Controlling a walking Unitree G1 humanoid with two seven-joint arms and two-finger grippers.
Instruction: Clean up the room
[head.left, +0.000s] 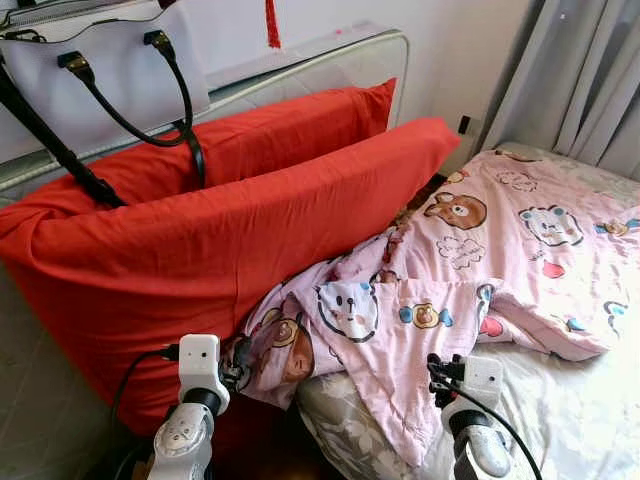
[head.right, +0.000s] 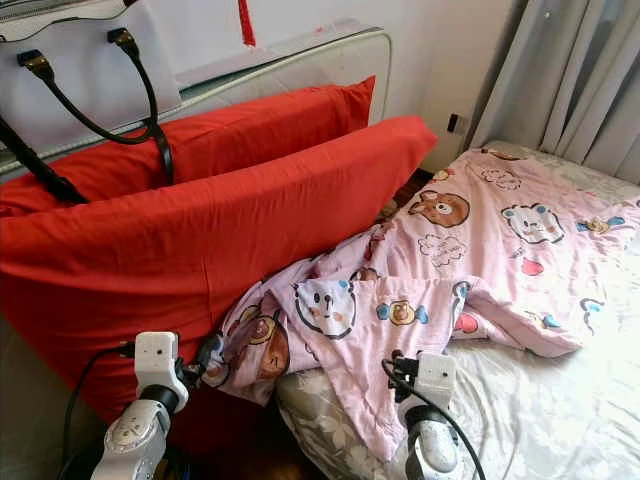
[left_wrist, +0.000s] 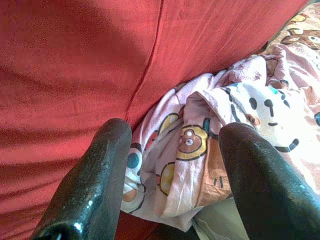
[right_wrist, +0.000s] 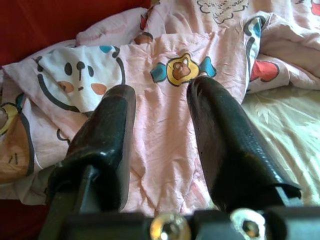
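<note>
- We see the pink cartoon blanket (head.left: 470, 270) crumpled on the bed (head.left: 580, 400), its bunched near-left corner spilling against the front red pillow (head.left: 200, 260).
- Our left gripper (left_wrist: 175, 165) has its fingers apart, with that bunched corner just ahead between them; it looks the nearer arm.
- Our right gripper (right_wrist: 160, 135), fingers apart, hangs over the blanket's near flap.
- The blanket's long axis runs from near left to far right.

Both arms reach forward, left claw (left_wrist: 175, 165) and right claw (right_wrist: 162, 135) spread apart.
</note>
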